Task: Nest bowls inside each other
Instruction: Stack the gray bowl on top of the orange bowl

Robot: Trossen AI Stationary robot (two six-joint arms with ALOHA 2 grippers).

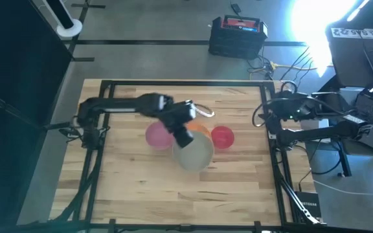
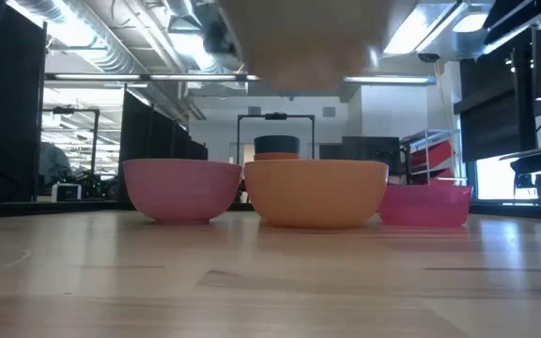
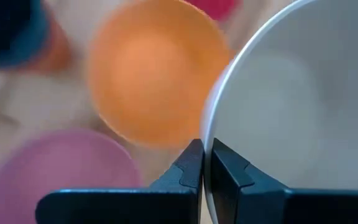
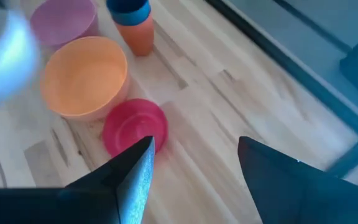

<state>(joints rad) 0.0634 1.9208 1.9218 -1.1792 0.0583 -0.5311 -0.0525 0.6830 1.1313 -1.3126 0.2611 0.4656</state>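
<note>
Left gripper pinches the grey bowl rim, frame centre, lifted over orange bowl; pink bowl left, red bowl right, cups behind. Right gripper spread, right edge

Overhead, table-level (facing room), wrists; bowls shared.

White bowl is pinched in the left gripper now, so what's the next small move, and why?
Probably carry the whitish bowl sideways until centred over the orange bowl. The left gripper grips its rim, lifted off the table, beside the open, empty orange bowl.
</note>
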